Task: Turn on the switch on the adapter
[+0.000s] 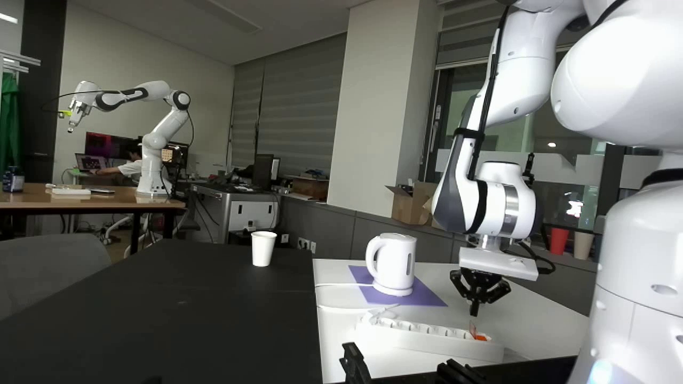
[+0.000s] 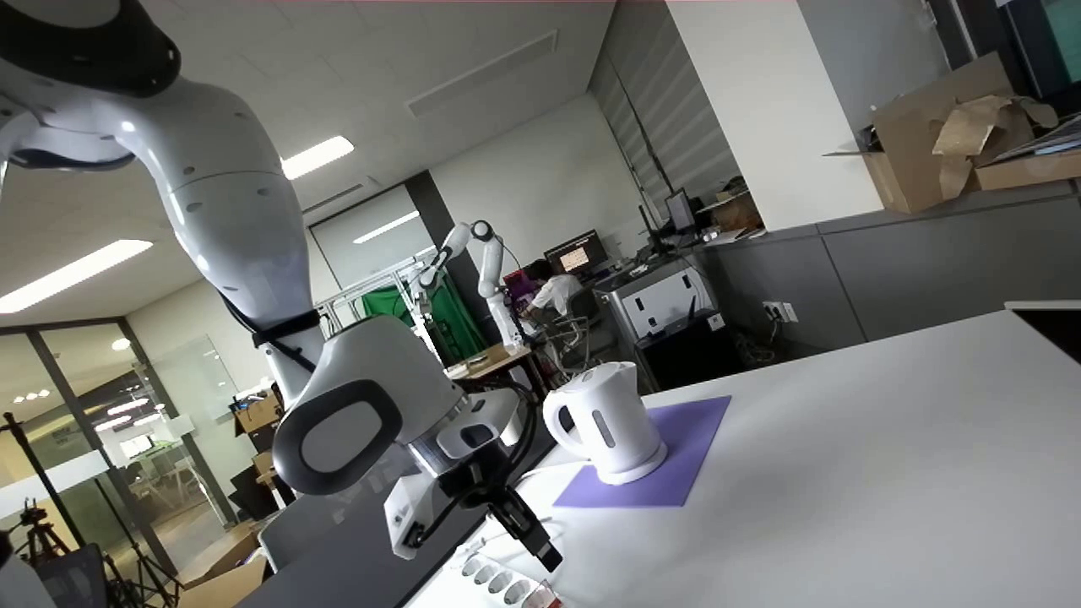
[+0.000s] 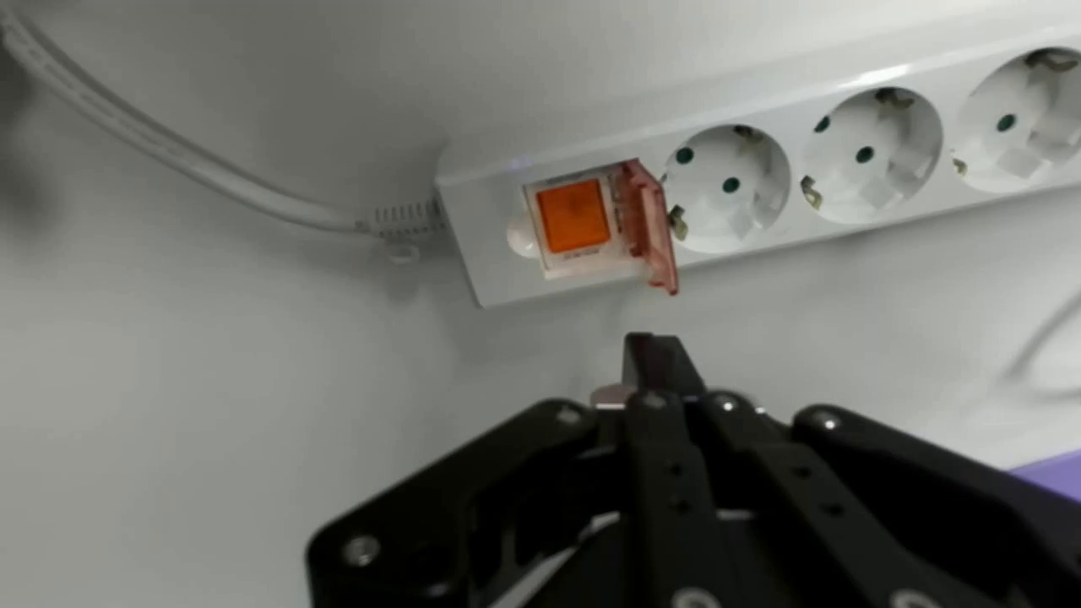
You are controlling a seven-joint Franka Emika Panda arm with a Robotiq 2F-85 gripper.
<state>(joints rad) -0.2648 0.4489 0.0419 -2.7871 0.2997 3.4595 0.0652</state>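
Adapter (image 1: 427, 342) lies flat on the white table (image 2: 844, 473); its orange switch (image 3: 574, 215) sits at one end, with a red flap (image 3: 649, 224) standing raised between it and the row of sockets (image 3: 728, 190). Table surface borders both long edges of the adapter. From its switch end a cable (image 3: 211, 181) runs off. Gripper (image 3: 659, 350): fingertips together, above the table, near the adapter's switch end, apart from the switch. Well apart from the adapter's long side, a kettle (image 1: 395, 264) stands on a purple mat (image 1: 429, 297). Past the adapter's socket end: black table (image 1: 213, 304) bearing a paper cup (image 1: 263, 248). Well beyond: wooden table (image 1: 32, 199) with another robot arm (image 1: 155, 141), person (image 2: 557, 294), cardboard box (image 1: 411, 205).
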